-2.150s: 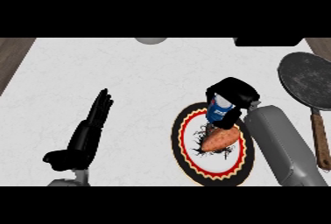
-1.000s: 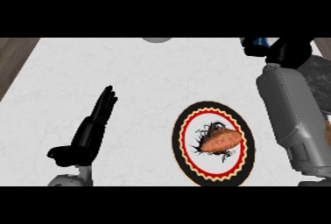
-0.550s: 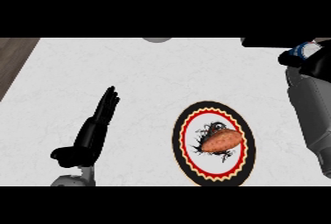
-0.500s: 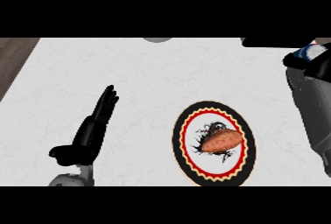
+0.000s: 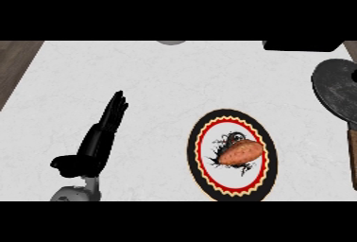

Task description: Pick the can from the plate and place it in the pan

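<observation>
The worktop is white with faint grey marbling and fills nearly the whole head view. Along its left edge runs a strip of brown wood-grain surface, which narrows toward the bottom.

At the far edge, a pale grey rounded object is cut off by the frame. A flat black object sits at the far right corner, also only partly in view.

The left hand shows at the lower left, resting open with its fingers straight and together, pointing away from the robot. It holds nothing and lies well apart from the plate.

The plate lies right of centre. It has a black outer rim, a red ring with a yellow zigzag edge, and a white middle bearing a dark scribbled drawing. Whether that drawing holds any writing cannot be told. An orange-brown sweet potato lies on the plate's middle, tilted slightly.

The pan, dark grey and round, sits at the right edge, partly cut off. Its brown wooden handle points toward the robot. The visible part of the pan is bare. Where the can is cannot be told from this view.
</observation>
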Robot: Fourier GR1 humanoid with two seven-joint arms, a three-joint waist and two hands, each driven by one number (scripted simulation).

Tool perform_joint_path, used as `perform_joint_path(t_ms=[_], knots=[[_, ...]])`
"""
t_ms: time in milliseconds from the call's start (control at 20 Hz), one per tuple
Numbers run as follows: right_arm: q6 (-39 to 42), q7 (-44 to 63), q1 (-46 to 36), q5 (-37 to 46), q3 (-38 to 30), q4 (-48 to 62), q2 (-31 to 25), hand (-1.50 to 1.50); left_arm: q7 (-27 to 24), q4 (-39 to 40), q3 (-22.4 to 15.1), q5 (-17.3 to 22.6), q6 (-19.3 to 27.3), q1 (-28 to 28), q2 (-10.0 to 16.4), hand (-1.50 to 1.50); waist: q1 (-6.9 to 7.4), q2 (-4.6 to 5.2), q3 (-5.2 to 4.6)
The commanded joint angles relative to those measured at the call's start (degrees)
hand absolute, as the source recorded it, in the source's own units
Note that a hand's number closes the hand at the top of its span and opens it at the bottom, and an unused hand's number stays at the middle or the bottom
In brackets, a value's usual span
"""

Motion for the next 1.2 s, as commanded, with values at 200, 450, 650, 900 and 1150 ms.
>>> perform_joint_path(t_ms=[200, 450, 650, 900, 1150], knots=[[-4.3, -12.8, 1.8, -9.2, -6.3, 4.4, -6.2, 1.5, -0.1, -0.8, 0.6, 0.4, -0.6, 0.2, 0.4, 0.0, 0.5, 0.17, 0.16], [18.7, -10.5, 0.0, -12.4, -8.4, 13.4, -5.7, -1.5, -1.5, 0.7, -1.0, -0.9, 0.3, 0.3, -1.2, 0.0, 1.72, 0.92, 0.32], [23.8, -17.3, -1.4, -19.3, -14.0, 12.5, -5.8, -1.5, -0.3, -0.2, -0.9, -0.7, 0.1, -1.1, -1.0, 0.0, 1.44, 0.71, 0.42], [18.5, -25.9, 0.4, -22.8, -17.3, 9.2, -5.3, -1.5, -1.2, -0.8, -1.3, -0.6, -0.8, 0.9, -0.5, 0.0, 2.27, 0.91, 0.47], [14.5, -37.4, 2.4, -30.7, -23.8, 4.7, -3.9, -1.5, -2.5, -0.7, -0.3, -0.4, -0.9, 2.8, 0.3, 0.0, 0.9, 0.31, 0.35]])
